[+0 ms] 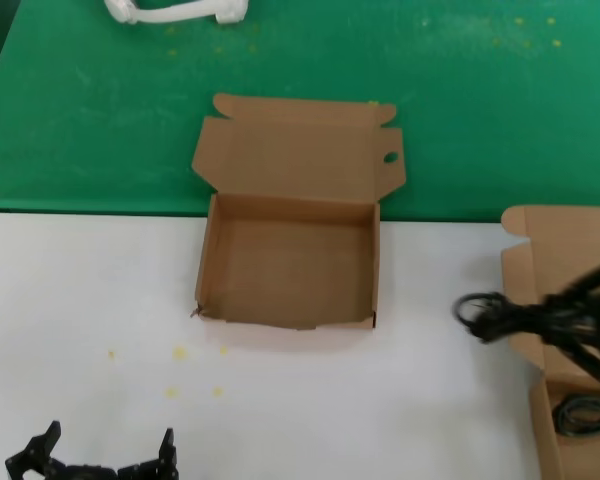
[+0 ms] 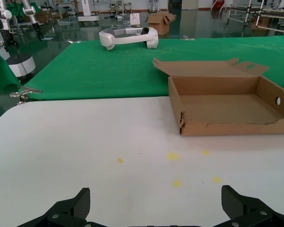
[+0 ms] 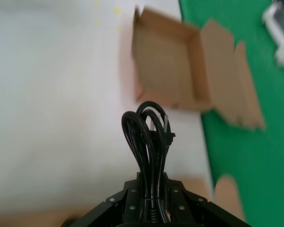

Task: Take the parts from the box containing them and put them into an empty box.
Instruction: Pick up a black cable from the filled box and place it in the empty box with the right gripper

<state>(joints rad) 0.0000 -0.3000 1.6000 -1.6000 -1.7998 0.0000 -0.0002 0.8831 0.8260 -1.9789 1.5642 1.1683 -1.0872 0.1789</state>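
here, the right gripper hangs at the right edge of the head view, above the white tabletop, clenched on a cable bundle. the bundle's black loops stick out to the robot's left, past the edge of the source box, and hang in the air without touching the table. most of that gripper is blurred and cut off by the frame. in the right wrist view the same bundle rises from between the closed jaws, its loops and a plug end visible.

the source box sits at the far right and is only partly in view, with its lid flap up. a second cable bundle lies inside it, partly cut off.

the empty box stands open in the middle of the table, lid tipped back over the green mat, a round hole in its right lid flap and a small tear at its front left corner. it is well apart from the held bundle.

the left gripper rests low at the near left edge, fingers spread and holding nothing, mostly out of frame. a white device lies on the mat, cut off at the top.
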